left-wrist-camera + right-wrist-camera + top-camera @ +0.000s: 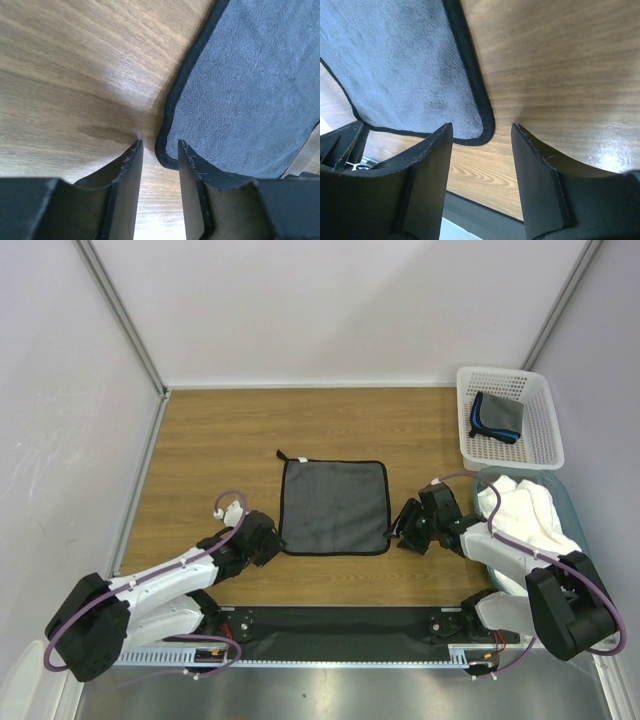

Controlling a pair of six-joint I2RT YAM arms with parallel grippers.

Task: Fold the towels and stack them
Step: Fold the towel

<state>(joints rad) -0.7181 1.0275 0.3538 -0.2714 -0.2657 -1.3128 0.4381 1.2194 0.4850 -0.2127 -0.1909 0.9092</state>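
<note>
Pale walls (300,310) close in a brown wooden desk (220,440) on three sides, with two black-and-white robot arms reaching in from its near edge.

A square grey cloth towel edged in black (334,507) lies spread flat in the middle of the desk, a small loop at its far left corner.

The left claw (274,540) sits low at the towel's near left corner. From its wrist camera, the left claw (159,145) has its two dark fingers a narrow gap apart. The rounded black-edged corner of the towel (240,90) lies in that gap, not pinched.

The right claw (403,530) sits at the near right corner. Its own camera shows the right claw (481,126) with a wider gap between its fingers. The corner of the towel (405,65) lies just ahead of the gap, on the side of the left finger, and is not gripped.

At the far right of the desk stands a white perforated plastic basket (500,375), holding a folded dark grey towel with a blue edge (497,416). Just nearer than the basket, a crumpled large white towel (525,512) rests in a pale blue-green tub (562,492), beside the right arm.
</note>
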